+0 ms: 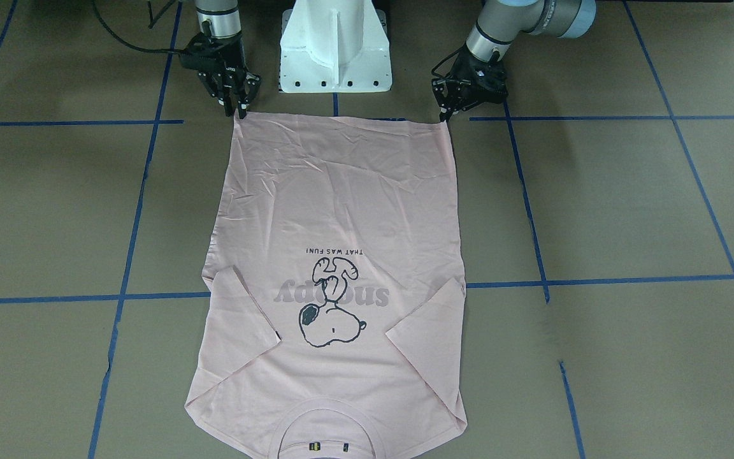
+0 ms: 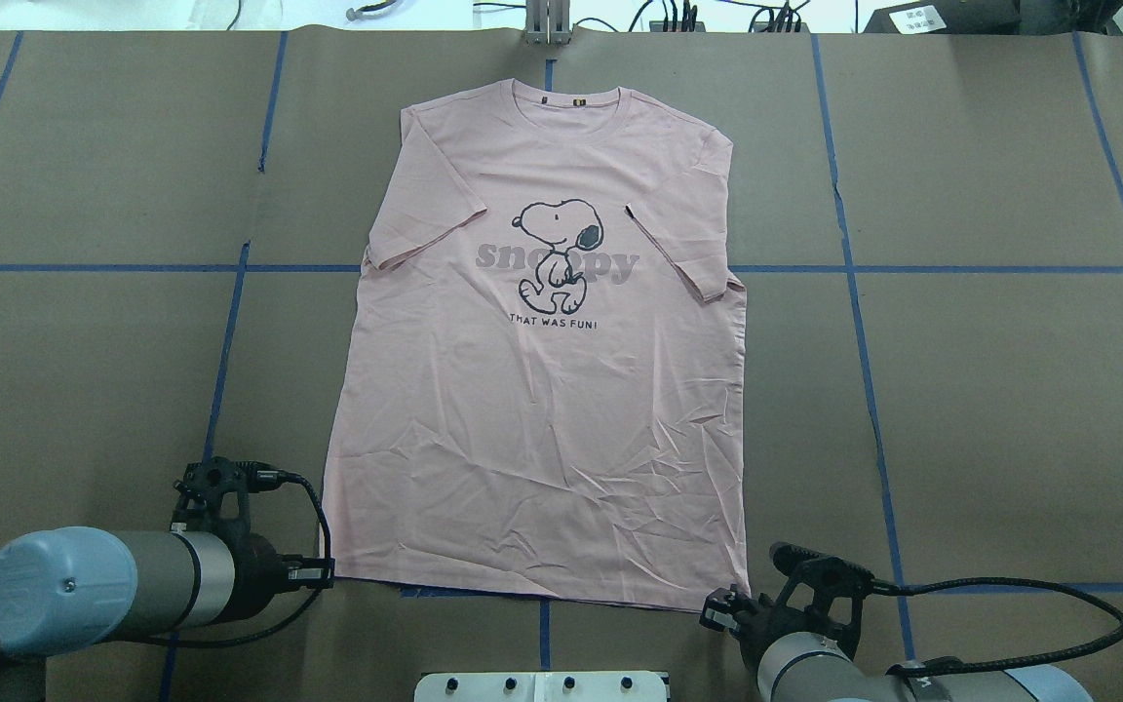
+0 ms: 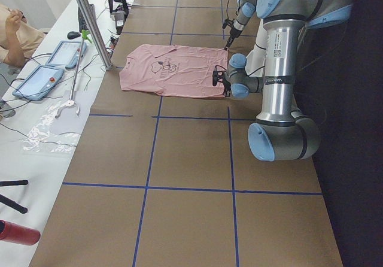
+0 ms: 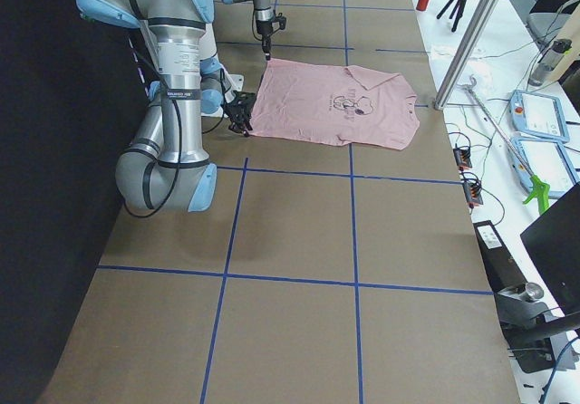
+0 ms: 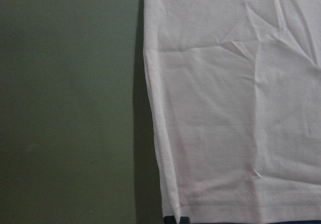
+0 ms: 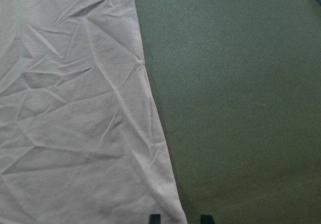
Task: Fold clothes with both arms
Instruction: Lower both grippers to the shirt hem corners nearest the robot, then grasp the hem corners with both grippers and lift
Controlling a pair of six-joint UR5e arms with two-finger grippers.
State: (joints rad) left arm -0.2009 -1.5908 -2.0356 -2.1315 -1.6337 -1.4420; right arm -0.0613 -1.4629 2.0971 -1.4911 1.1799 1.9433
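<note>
Stretching from hem [image 2: 522, 583] at the jaws to far collar [image 2: 571, 105], T-shirt [image 2: 542, 439] lies flat; right jaws parted, left jaws unclear.

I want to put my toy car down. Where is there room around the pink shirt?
Bare table lies on both long sides of the T-shirt. Crowded: the hem by the robot, where the left gripper and right gripper sit at its corners, the white base between them.

Blue tape lines [image 2: 961, 269] cross the brown table [image 2: 1010, 419] beside a white pedestal [image 1: 335, 44].
</note>
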